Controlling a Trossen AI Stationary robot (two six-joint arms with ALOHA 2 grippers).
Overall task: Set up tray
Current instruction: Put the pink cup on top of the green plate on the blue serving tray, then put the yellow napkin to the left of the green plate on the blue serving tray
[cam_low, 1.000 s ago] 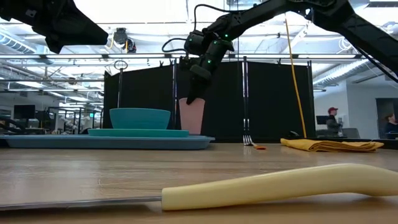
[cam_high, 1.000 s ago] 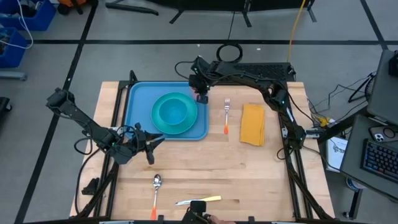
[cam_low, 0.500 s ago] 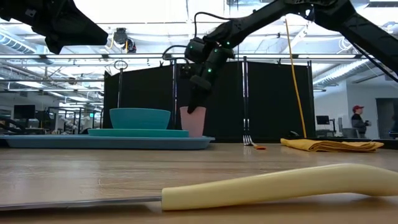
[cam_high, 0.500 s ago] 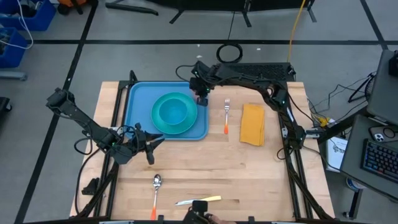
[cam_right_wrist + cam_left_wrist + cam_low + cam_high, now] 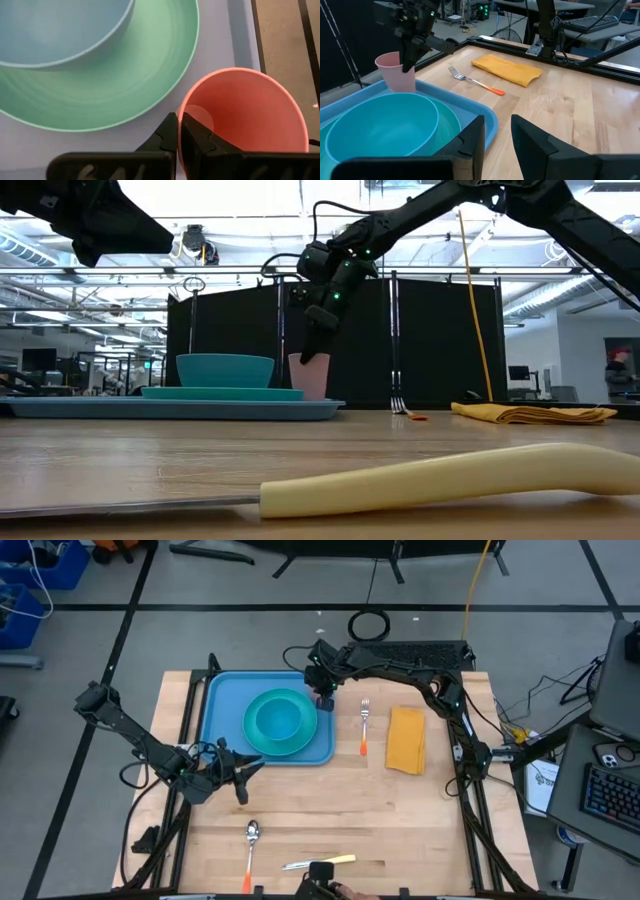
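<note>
A light-blue tray is set on the table's far left part, loaded with a teal plate and bowl. A pink cup at its far right corner is pinched at the rim by the closed right gripper. The left gripper, half parted and empty, is held just beside the tray's near edge.

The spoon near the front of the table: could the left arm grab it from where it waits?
Probably yes. The spoon lies alone on bare wood, and the left gripper hovers just behind it, holding nothing, with nothing lying between them.
</note>
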